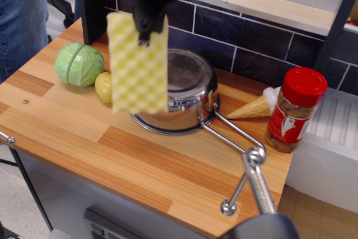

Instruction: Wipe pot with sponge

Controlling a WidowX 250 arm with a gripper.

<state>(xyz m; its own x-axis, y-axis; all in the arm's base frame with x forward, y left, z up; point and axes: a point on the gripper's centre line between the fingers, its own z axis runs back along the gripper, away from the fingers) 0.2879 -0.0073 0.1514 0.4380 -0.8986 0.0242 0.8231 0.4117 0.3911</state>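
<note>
The pot [184, 90] is a shiny steel saucepan sitting upside-down-looking on the wooden counter, with its wire-loop handle [235, 132] reaching toward the front right. My black gripper [146, 29] hangs from the top of the view, shut on the upper edge of the sponge [139, 65]. The sponge is a pale yellow bumpy foam block hanging upright in the air in front of the pot's left side, well above the counter.
A green cabbage-like ball [79, 64] and a small yellow lemon-like ball [104, 86] lie left of the pot. An ice cream cone [254, 106] and a red-capped spice jar [295, 108] stand to the right. A dark tiled wall [263, 37] runs behind. A person's jeans [19, 15] show at far left.
</note>
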